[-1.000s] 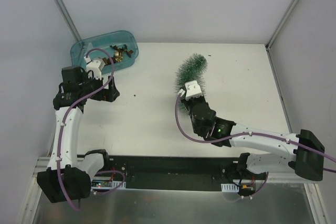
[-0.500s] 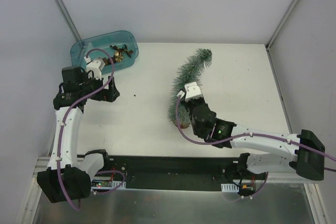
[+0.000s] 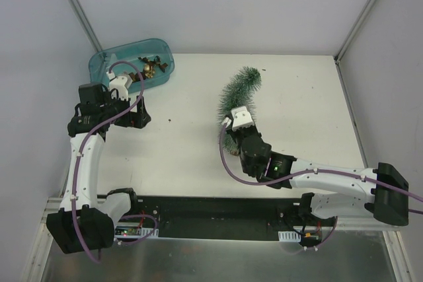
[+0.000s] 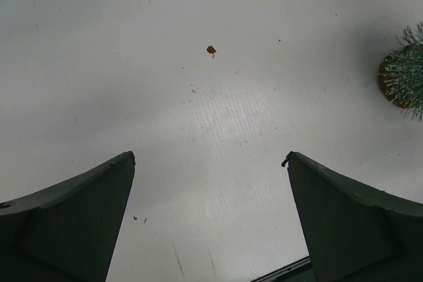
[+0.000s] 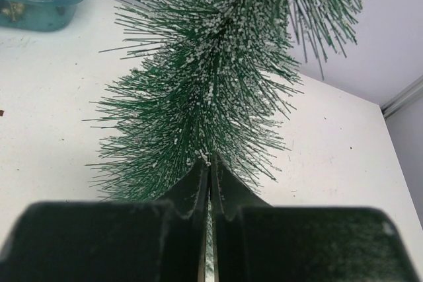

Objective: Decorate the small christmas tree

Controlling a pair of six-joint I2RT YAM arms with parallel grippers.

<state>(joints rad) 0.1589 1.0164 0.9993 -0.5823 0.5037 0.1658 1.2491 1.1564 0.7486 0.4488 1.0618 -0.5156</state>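
Observation:
The small christmas tree [image 3: 239, 90], frosted green and bristly, leans with its top toward the far right of the table. My right gripper [image 3: 232, 133] is shut on its lower part. In the right wrist view the two jaws [image 5: 209, 157] are pressed together in the bristles of the tree [image 5: 211, 77]. My left gripper [image 3: 137, 116] hovers over the table's left side, open, with nothing in it. The left wrist view shows its fingertips [image 4: 208, 158] wide apart over bare table. The tree's brown base [image 4: 394, 84] shows at that view's right edge.
A teal plastic tray [image 3: 104, 64] stands at the far left corner, holding several gold and dark ornaments [image 3: 151, 67]. The tray [image 5: 69, 1] also shows at top left of the right wrist view. A small brown speck [image 3: 170, 121] lies between the arms.
The tree tipped out long toward the far right half a second ago, then swung back more upright. The right wrist shifted slightly nearer. The left arm stayed put.

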